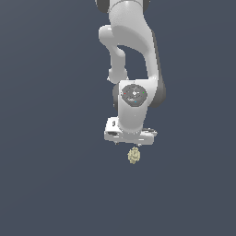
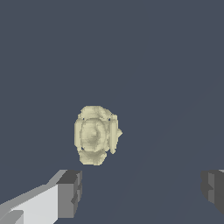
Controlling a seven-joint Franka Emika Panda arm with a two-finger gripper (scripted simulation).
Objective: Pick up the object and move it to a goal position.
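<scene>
- object (image 1: 134,156): small pale yellow-beige lump, bumpy all over, lying on the plain dark tabletop (image 1: 50,184), free of the robot
- wrist view shows the object (image 2: 96,134) beyond the fingertips and off toward one finger, not centred in the gap
- gripper (image 1: 132,144): jaws spread wide, nothing between them; the two dark pads (image 2: 70,193) sit well apart at the frame edge, no contact with the object
- exterior view: gripper hangs just above the object, pointing down, arm (image 1: 131,50) stacked over it; real height gap can't be read from this angle
- stage, as I read it: pre-grasp, descent not done yet
- risk 1: lateral offset. Straight drop from here likely lands one finger on or beside the lump and shoves it instead of straddling it
- risk 2: roundish rough shape, much smaller than the jaws. An off-centre close may squirt it sideways or roll it out
- risk 3: closing too high catches only the top bumps, so it slips on lift
- risk 4: dropping too far jams the fingertips into the tabletop
- no goal marker visible in either view, so can't judge the transport path
</scene>
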